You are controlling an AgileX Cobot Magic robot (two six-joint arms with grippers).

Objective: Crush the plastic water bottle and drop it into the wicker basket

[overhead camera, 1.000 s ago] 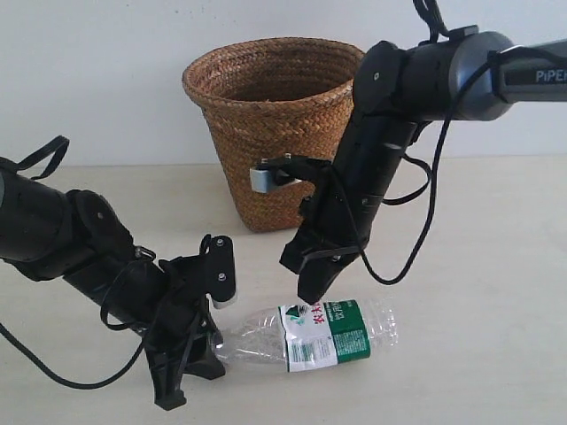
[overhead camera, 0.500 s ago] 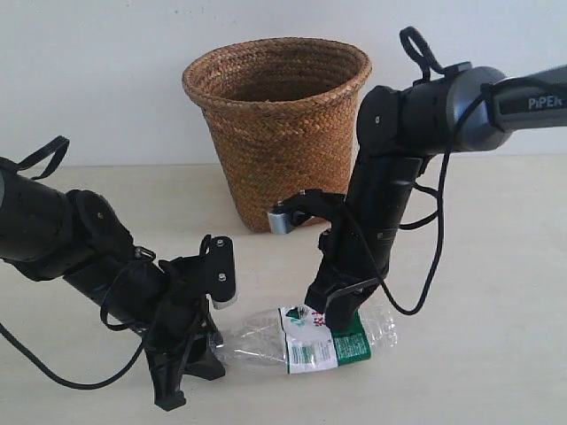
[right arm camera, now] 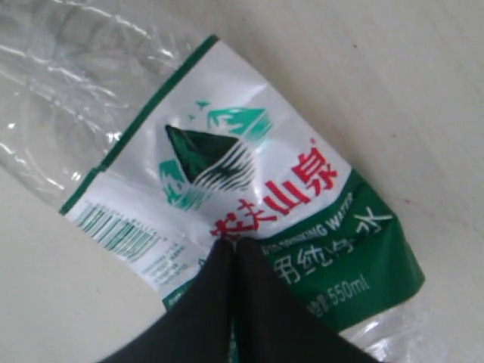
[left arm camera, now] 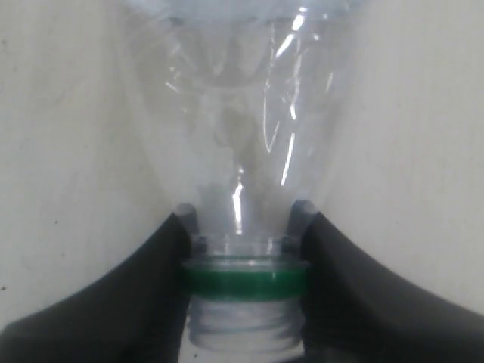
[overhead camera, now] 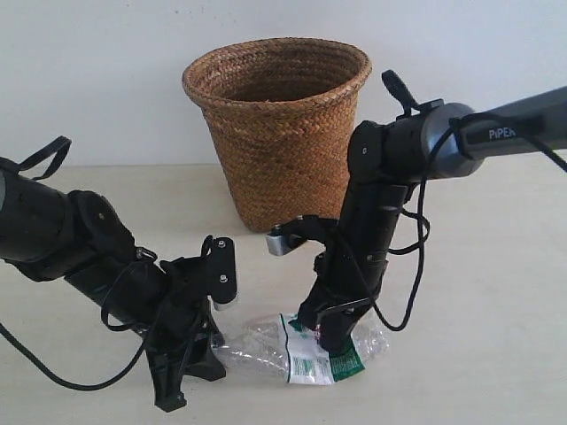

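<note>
Pincers first: your left pincer (left arm camera: 243, 223) is clamped on the neck of the bottle (overhead camera: 257, 341), one finger on each side, on the body side of the green collar (left arm camera: 243, 276); the threads past the collar look bare, so air can likely escape as the body collapses. Your right pincer (right arm camera: 231, 249) has its fingers pressed together into one blunt point, and that point bears down on the label (right arm camera: 249, 166) near the middle of the bottle; it grips nothing. The bottle lies on its side on the counter (overhead camera: 496, 292), in front of the basket (overhead camera: 266, 150) and apart from it; the body under the right tip looks dented and creased.

To crush it well, I judge you should push straight down through the label, not at a slant; a thin round wall will roll or squirt sideways under an off-centre load. Let the left clamp hold the neck firm so the bottle cannot spin; do not pull with it, or the neck may slip out. Press slowly until the walls meet; then consider a second press nearer the base, which appears less flattened. The basket's rim stands high above the counter, so the carry will need a sure grip.
</note>
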